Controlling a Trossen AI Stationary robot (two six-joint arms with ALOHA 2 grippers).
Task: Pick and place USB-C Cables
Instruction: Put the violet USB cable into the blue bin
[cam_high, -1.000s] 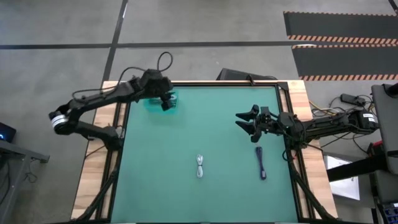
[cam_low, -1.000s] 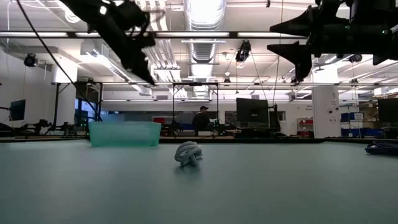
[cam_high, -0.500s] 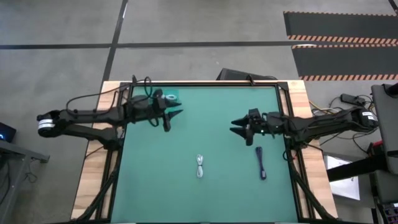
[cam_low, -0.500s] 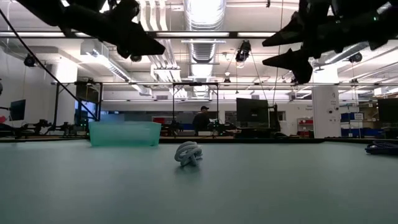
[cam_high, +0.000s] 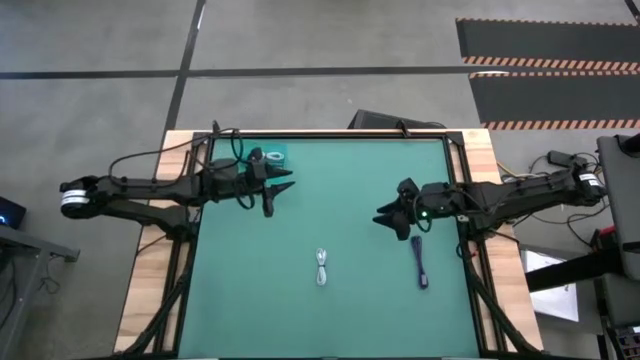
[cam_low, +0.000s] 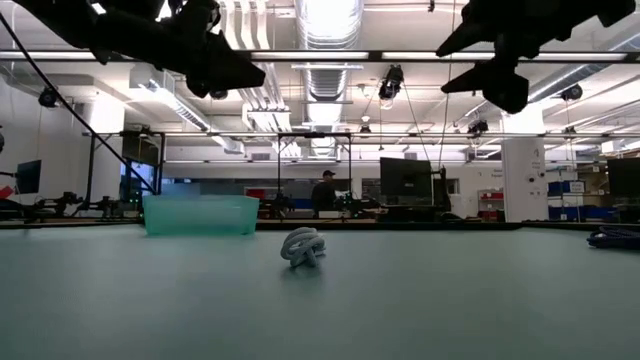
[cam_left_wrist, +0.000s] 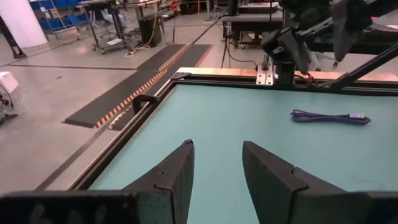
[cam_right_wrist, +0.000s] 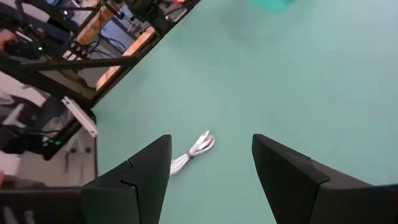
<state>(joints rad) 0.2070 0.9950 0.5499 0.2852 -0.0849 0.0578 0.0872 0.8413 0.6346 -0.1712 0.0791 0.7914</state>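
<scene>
A pale coiled USB-C cable (cam_high: 321, 267) lies on the green mat near the middle, also seen in the low view (cam_low: 302, 246) and the right wrist view (cam_right_wrist: 193, 152). A dark bluish cable (cam_high: 419, 260) lies stretched out toward the table's right (cam_left_wrist: 329, 116). The teal bin (cam_high: 272, 156) stands at the far left corner (cam_low: 200, 214). My left gripper (cam_high: 280, 187) hangs open just near-side of the bin (cam_left_wrist: 217, 168). My right gripper (cam_high: 385, 217) is open in the air, up and left of the dark cable (cam_right_wrist: 211, 180). Another white coiled cable is in the bin.
The mat is framed by black rails and wooden edges (cam_high: 480, 160). The right arm (cam_left_wrist: 305, 37) shows across the table from the left wrist. Open mat lies between the two grippers and around the pale cable. A person (cam_low: 324, 190) stands far back in the room.
My left gripper swung away from above the bin toward the table's middle and near side, turning from pointing down to nearly level, then held still. My right gripper drifted toward the near edge, toward the dark cable, and tipped downward. Neither cable moved.
</scene>
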